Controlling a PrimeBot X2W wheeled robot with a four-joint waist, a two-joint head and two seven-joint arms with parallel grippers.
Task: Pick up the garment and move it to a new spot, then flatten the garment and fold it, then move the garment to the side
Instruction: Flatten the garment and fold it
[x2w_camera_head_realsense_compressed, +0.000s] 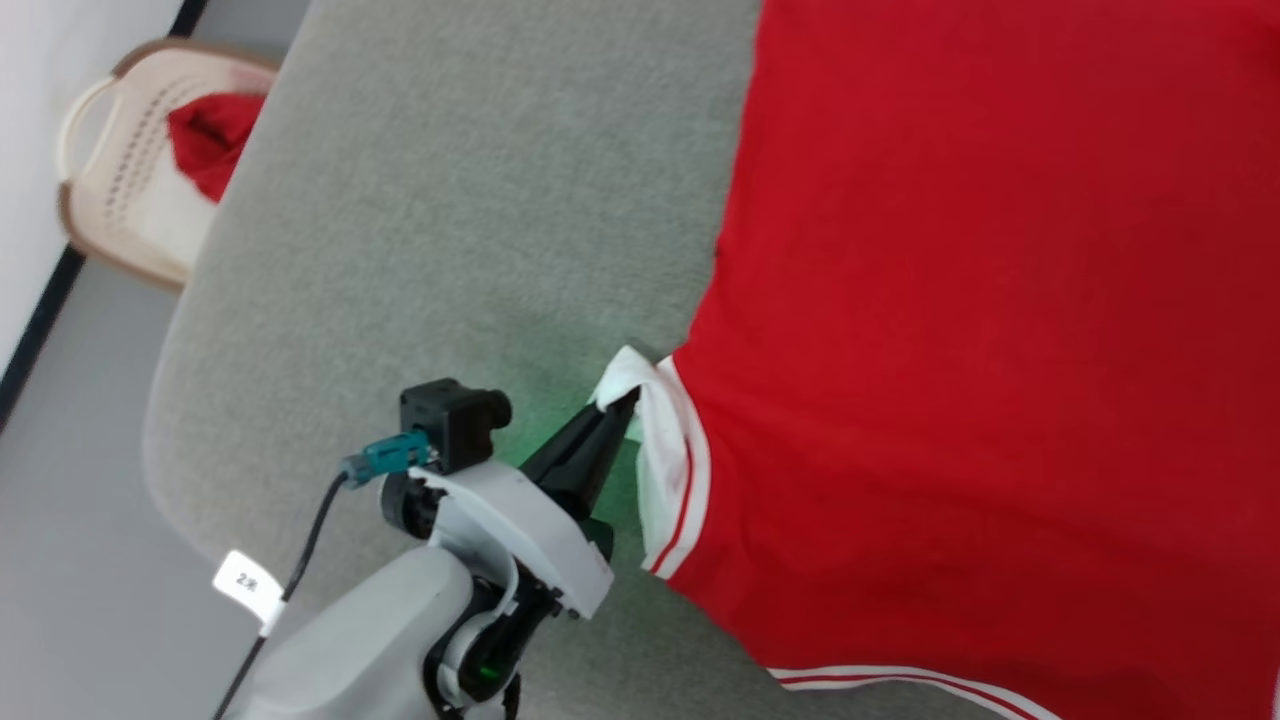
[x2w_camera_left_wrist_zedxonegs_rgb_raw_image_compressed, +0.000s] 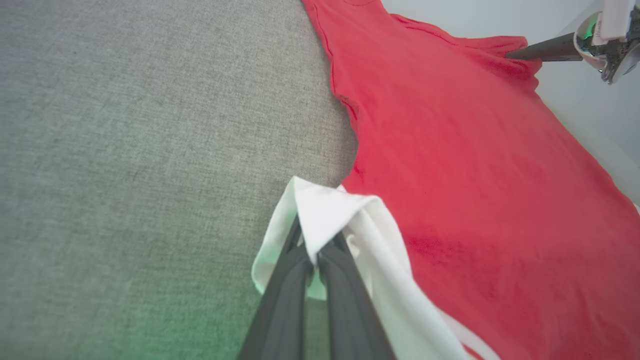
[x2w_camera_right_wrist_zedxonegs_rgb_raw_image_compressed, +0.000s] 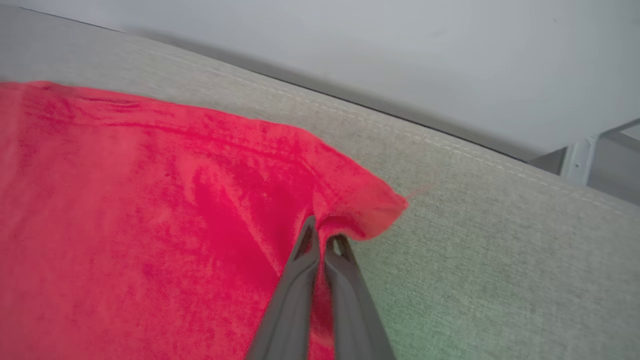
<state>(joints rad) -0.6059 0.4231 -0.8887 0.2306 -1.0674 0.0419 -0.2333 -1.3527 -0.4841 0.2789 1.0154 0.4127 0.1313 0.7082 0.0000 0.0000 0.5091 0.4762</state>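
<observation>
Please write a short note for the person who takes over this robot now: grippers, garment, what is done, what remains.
Left gripper: shut on the white sleeve end of the garment.
Right gripper: shut on a red corner of it.
Garment lies spread on the grey cushion, nearly flat.
Done: placing and flattening, it seems. Left: fold it, then move it aside.

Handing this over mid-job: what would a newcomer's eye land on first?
The big red garment, spread across the right of the grey cushion in the head view. Then the left tool shut on its white sleeve end, and the right tool pinching a red corner. Upper left, a beige basket holds red cloth.
</observation>
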